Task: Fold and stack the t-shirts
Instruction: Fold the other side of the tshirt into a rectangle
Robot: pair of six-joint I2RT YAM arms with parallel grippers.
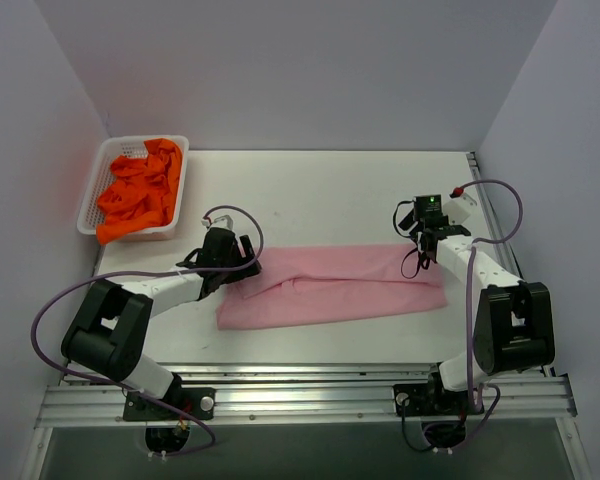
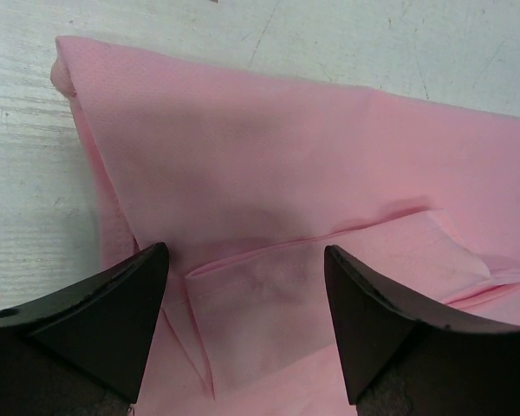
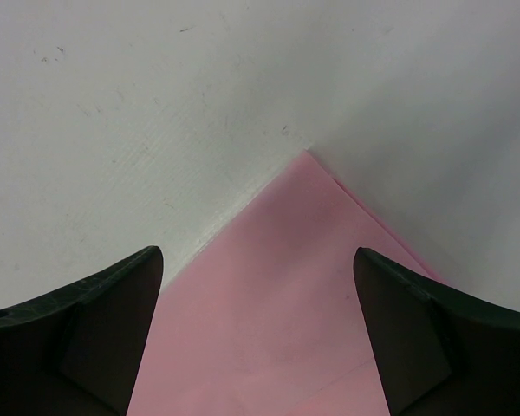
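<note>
Orange t-shirts point(image 1: 140, 190) heaped in basket point(image 1: 88, 205), well beyond left pincer point(image 2: 247, 260). Left pincer wide, empty, over pink t-shirt point(image 2: 269, 165), folded end. Right pincer point(image 3: 258, 260) wide, empty, over shirt's corner on counter point(image 3: 156, 104).

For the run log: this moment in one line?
light pink cloth t-shirt: folded strip | left fingers: open, over left end | right fingers: open, over right corner | bright orange t-shirts: in white mesh basket

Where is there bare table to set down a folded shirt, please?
Bare: the far table strip right of the basket, beyond the pink t-shirt, and the narrower near strip before it. Crowded: the middle and far-left corner.
</note>
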